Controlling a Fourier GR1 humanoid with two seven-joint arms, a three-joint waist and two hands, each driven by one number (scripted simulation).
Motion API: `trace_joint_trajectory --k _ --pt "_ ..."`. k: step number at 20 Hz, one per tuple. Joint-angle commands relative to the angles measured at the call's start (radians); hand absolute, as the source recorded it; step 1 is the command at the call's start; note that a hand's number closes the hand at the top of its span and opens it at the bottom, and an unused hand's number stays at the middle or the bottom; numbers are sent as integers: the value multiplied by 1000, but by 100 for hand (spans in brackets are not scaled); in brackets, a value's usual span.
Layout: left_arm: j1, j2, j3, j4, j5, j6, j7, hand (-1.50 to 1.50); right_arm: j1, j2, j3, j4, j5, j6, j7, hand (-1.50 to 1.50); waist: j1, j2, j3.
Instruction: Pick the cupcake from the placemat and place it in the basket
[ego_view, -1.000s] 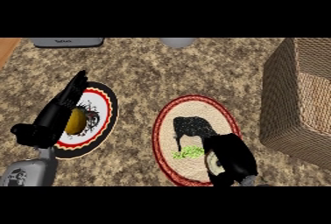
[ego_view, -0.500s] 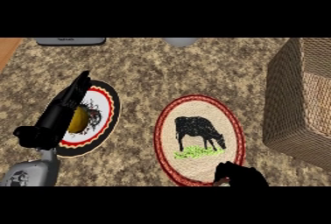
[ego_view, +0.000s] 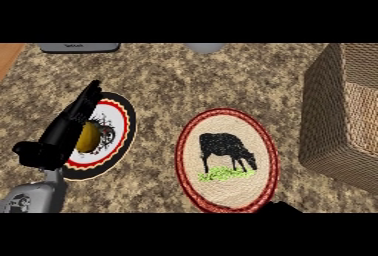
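The round placemat (ego_view: 226, 197), red-rimmed with a black cow on green grass, lies in the middle of the counter. No cupcake shows on it or anywhere else in view. The woven basket (ego_view: 332, 120) stands at the right edge. Only a dark sliver of my right hand (ego_view: 279, 207) shows at the lower edge, just below the placemat's rim. My left hand (ego_view: 65, 131) is open, fingers straight and pointing up and right, over a plate at the left.
A red, black and white plate (ego_view: 118, 131) lies at the left with a yellow object (ego_view: 88, 138) on it, partly under my left hand. A grey device (ego_view: 80, 47) and a pale round object (ego_view: 204, 47) sit at the far edge.
My right hand has pulled back from the placemat's lower right, down to the picture's lower edge. The whole cow picture is now uncovered. My left hand stays over the plate.
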Motion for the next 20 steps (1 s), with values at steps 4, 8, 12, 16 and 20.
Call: trace_joint_trajectory --k 4,8,12,16,20 --pt "23 35 31 -19 33 -37 -6 0 25 1 62 -327 3 35 158 150 8 0 -1" --pt "7 5 3 -19 23 -23 14 0 -54 1 13 -327 48 43 245 150 10 2 -1" --pt "-8 10 4 24 -12 -6 -43 0 -202 1 -104 -299 69 127 328 150 16 8 -2" --pt "-10 3 -2 22 7 -21 -13 0 -395 1 -172 -240 39 135 474 150 22 8 -2" --pt "-28 18 7 46 -8 -19 -39 0 -597 1 -366 -192 -18 211 549 150 23 11 -2"
